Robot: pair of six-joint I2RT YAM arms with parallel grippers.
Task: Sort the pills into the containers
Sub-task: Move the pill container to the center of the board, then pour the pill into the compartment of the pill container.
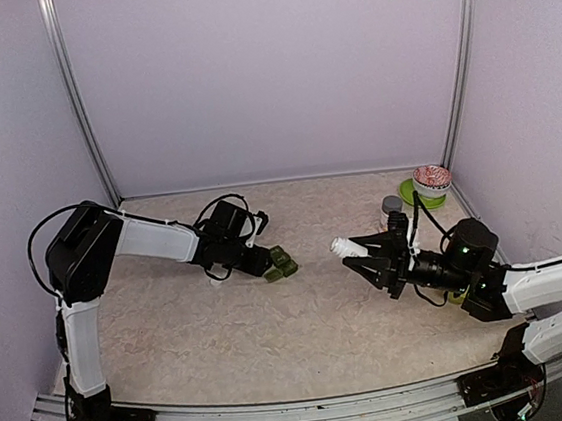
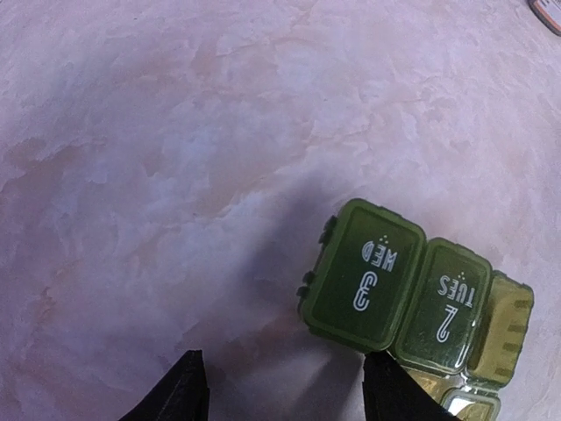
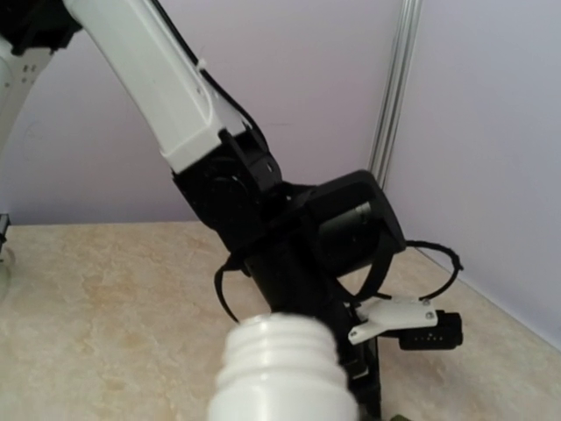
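Left hand (image 1: 258,261): about half open and holding nothing; its fingertips (image 2: 188,390) stood apart with bare desk (image 2: 175,132) between them.
Pill organizer (image 1: 281,263): it lay on the desk near the middle, just beside the left hand, ahead of it and off toward its right finger. Whether that finger touched it, I could not tell.
Organizer axis: the row of compartments ran across the left wrist view, first the WED lid (image 2: 366,274) and then the TUES lid (image 2: 445,303) to the right. Both lids were shut.
Right hand (image 1: 371,254): closed around a white bottle (image 1: 348,248), held above the desk.
Bottle axis: nearly level, with the open mouth (image 3: 280,346) pointing left, toward the organizer.
Deciding relation: the organizer lay between the two hands, to the left of the bottle mouth and apart from it. The left hand was the nearer one.
Judgement: no lid had to be opened before a pill could go in, as one compartment already stood open.
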